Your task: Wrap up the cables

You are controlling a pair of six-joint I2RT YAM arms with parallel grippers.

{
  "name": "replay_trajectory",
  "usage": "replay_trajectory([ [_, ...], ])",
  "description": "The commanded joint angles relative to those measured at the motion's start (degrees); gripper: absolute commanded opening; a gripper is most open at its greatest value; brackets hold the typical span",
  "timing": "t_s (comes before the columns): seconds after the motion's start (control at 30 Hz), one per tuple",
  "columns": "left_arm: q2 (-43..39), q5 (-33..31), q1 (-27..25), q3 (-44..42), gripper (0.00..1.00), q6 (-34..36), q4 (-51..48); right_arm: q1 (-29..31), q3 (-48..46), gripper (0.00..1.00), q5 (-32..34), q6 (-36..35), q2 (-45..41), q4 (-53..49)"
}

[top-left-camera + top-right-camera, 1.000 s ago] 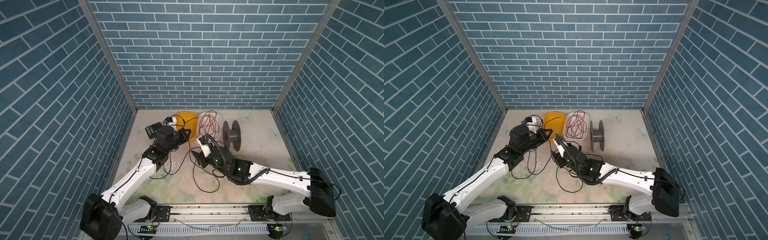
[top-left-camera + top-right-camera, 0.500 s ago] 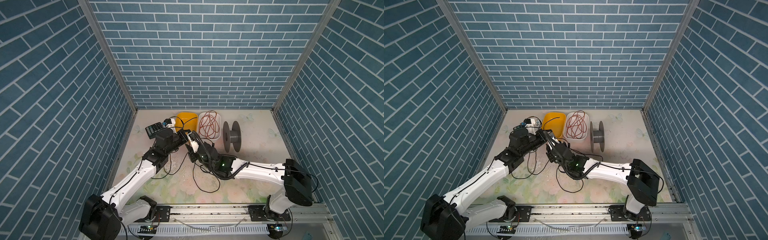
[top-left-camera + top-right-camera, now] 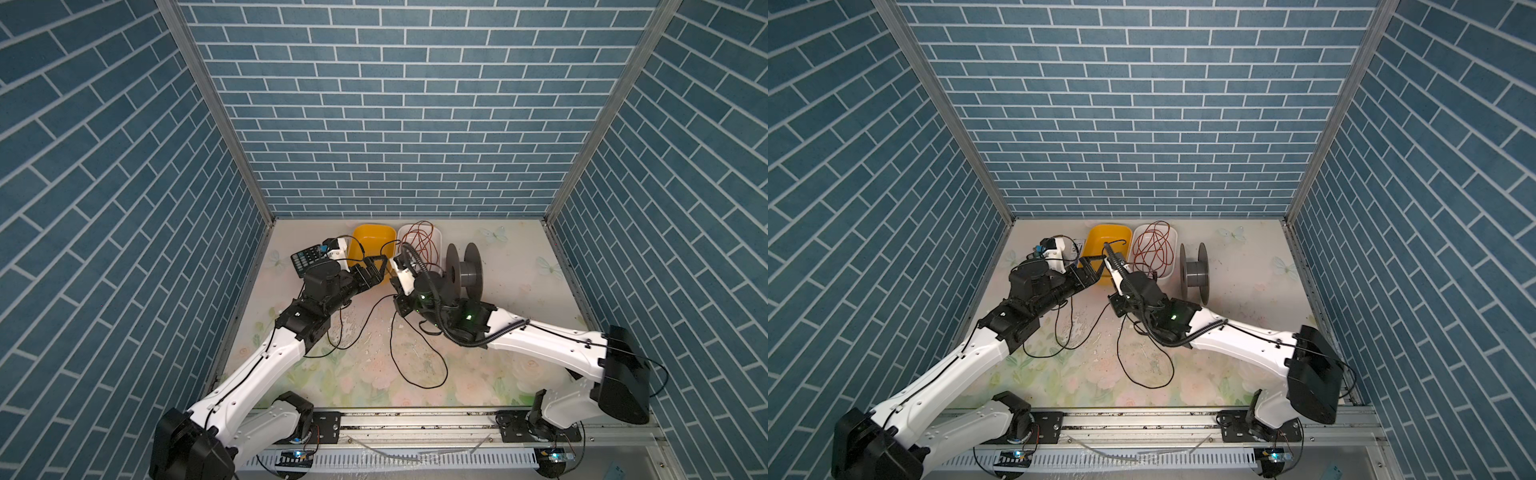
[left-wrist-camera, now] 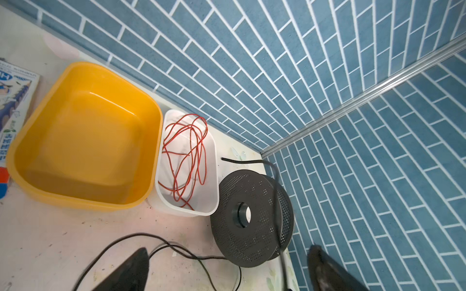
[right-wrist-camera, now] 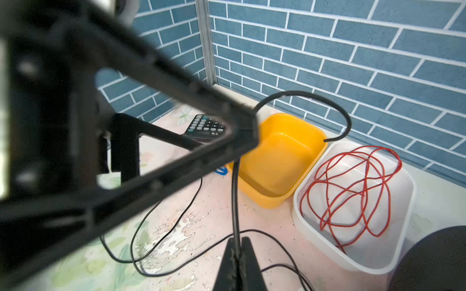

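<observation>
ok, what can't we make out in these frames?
Left wrist view: only the left claw tips show; printed box cut by the frame edge, text unreadable.
Right wrist view: a blurred left claw finger covers part of the calculator; grey spool cut by the corner.
Both top views: where the right claw pinches the black cable is too small, crowded by both wrists.

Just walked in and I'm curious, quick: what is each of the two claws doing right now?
The left gripper is open, gripping nothing.
The right gripper is closed on the black cable.
</observation>
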Motion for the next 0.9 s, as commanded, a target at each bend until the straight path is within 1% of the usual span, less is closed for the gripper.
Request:
replay_trajectory([
  [0.0,-1.2,0.8,-0.1,2.8,1.00,5.7,-3.7,-3.8,-0.5,0.00,-12.2,2.1,-7.0,-9.9],
  [0.1,0.0,2.4,-0.6,4.1,1.00,7.4,-5.5,-7.6,-1.7,0.00,-18.0,3.1,-11.5,-15.7],
  [0.17,1.3,2.2,-2.0,4.4,1.00,8.4,-5.4,-9.8,-3.2,0.00,-19.9,3.5,-15.1,-18.3],
  [0.33,6.1,-1.9,-8.4,7.8,1.00,12.2,-8.0,-13.7,-6.2,0.00,-19.5,6.1,-23.8,-24.7],
  [0.47,11.2,-5.8,-12.9,10.7,1.00,12.4,-8.7,-15.9,-9.5,0.00,-17.7,9.2,-31.0,-28.4],
  [0.53,13.7,-7.5,-14.9,12.2,1.00,12.5,-8.2,-16.6,-11.0,0.00,-14.9,10.7,-34.0,-30.4],
  [0.67,19.7,-10.5,-18.8,15.8,1.00,12.9,-6.7,-16.9,-14.5,0.00,-3.8,14.3,-41.3,-33.7],
  [0.77,25.0,-12.5,-21.6,19.2,1.00,13.8,-6.4,-17.1,-16.5,0.00,1.8,15.8,-46.1,-35.7],
  [0.87,30.4,-14.9,-23.8,23.0,1.00,14.3,-6.8,-17.3,-17.1,0.00,6.8,17.1,-48.5,-38.6],
])
